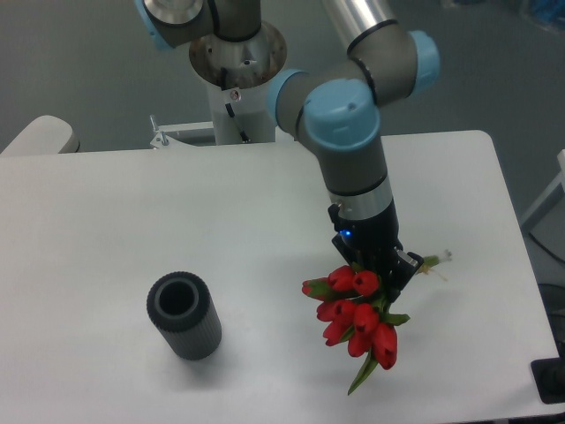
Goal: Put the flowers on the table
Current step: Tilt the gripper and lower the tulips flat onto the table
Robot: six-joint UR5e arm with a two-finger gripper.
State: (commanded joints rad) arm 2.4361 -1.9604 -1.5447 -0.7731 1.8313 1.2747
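The flowers (357, 318) are a bunch of red tulips with green leaves, at the front right of the white table (106, 230). Their stems run up and right under my gripper, and the stem ends (437, 261) stick out on its right side. My gripper (381, 267) points down over the stems and is shut on the bunch. The blooms hang toward the front left; I cannot tell whether they touch the tabletop. The fingertips are mostly hidden by the blooms and the gripper body.
A dark grey ribbed cylinder (184, 315) stands upright on the table at front left, well apart from the flowers. The arm's base (237, 53) is at the table's far edge. The table's right edge (516, 238) is close to the bunch.
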